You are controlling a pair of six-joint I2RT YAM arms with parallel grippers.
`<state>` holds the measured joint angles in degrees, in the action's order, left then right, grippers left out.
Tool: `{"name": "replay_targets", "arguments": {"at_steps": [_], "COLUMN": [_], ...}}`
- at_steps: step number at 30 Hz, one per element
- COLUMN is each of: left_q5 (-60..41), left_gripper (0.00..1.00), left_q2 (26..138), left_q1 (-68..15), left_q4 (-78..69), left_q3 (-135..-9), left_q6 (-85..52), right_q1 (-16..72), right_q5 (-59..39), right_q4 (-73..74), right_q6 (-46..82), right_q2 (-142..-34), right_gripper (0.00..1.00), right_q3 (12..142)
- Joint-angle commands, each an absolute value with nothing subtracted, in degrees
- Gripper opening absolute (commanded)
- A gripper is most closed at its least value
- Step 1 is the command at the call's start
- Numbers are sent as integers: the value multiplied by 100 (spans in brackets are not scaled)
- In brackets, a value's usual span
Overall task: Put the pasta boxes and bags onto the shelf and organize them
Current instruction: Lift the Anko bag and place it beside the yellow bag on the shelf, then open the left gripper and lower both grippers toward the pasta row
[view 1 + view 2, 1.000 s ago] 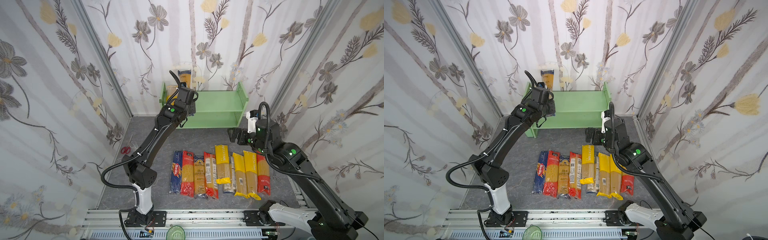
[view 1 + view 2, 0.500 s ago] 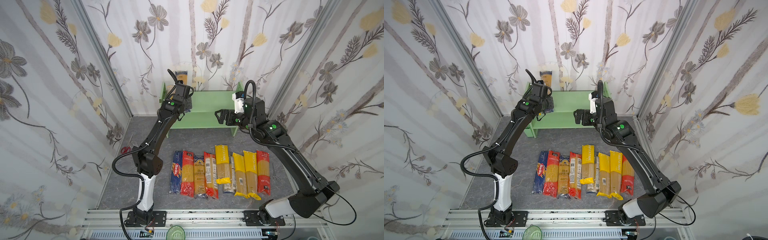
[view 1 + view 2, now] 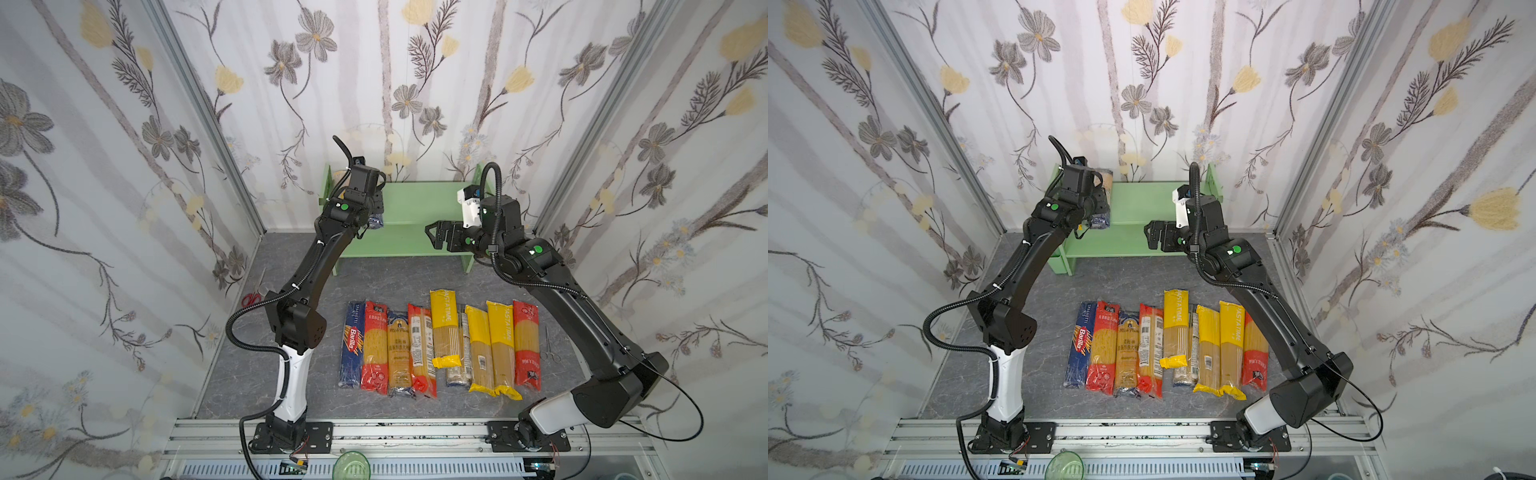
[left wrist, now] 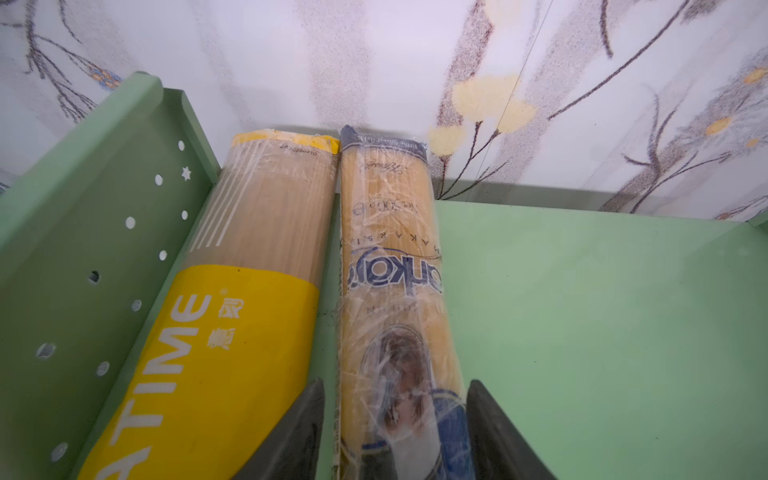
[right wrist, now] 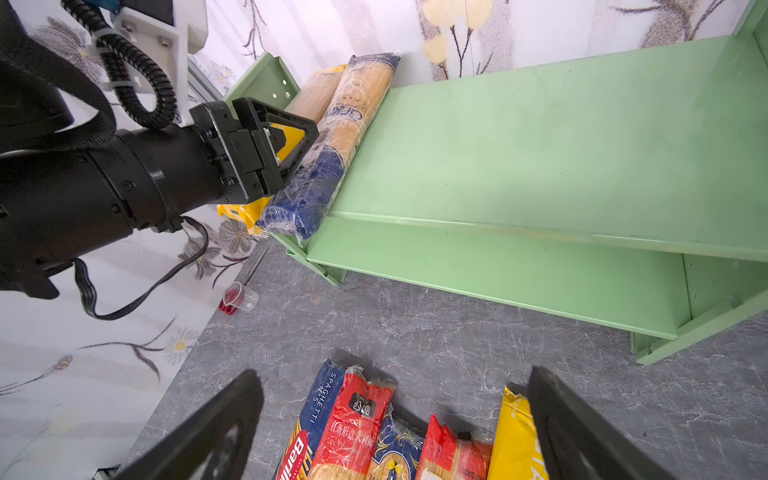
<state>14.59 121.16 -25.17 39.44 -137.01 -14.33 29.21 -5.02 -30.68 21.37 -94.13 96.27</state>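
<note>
Left gripper [image 4: 395, 384], jaws just slackened, frees the clear navy-ended spaghetti bag [image 4: 386, 257] between them onto the light green metal shelf [image 4: 582, 311]; right gripper [image 5: 392, 374] gapes, empty.

Floral wallpaper [image 3: 124, 166] in grey and yellow blooms encloses a grey marble-patterned counter [image 3: 395, 278] on three sides. Red-handled scissors [image 3: 253, 296] lie at the counter's left edge beside the wall, blades pointing towards the back. In the right wrist view a small clear measuring cup [image 5: 243, 296] sits right at their handles. A thin metal ring-handled tool [image 3: 549, 347] rests towards the right. An aluminium rail [image 3: 415, 432] runs along the front, a green translucent bowl [image 3: 351, 466] just below it.
</note>
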Motion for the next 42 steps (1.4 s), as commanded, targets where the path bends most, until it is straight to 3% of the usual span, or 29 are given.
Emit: {"name": "replay_targets", "arguments": {"at_steps": [1,8,15,29,34,42], "left_q5": [1292,1281,1571,1742,1625,1450], "left_gripper": [66,83,91,96,97,97], "left_q2": [11903,11232,10281,7281,6091,5186], "left_q1": [-2546,-2796,-3225,-3656,-3671,-3862], "left_q4": [3793,3791,3761,3145,3050,2967], "left_q3": [-13596,-13010,-11699,-7472,-5952,-4253], "left_q6": [-1632,-1718,-1809,-2661,-3008,-3748], "right_q1": [2913,2925,2975,4063,4501,5149], "right_q5": [-460,-379,-342,626,1111,1537], "right_q4": [-2856,-2892,-2896,-3156,-3424,-3643], "right_q6": [2082,2178,2376,3188,3590,3910], "right_q2": [-9271,-8858,-8344,-6955,-6623,-6716], "right_gripper": [100,100,100,100,100,100], "right_q3": [9541,9211,8642,6849,6732,6775]}}
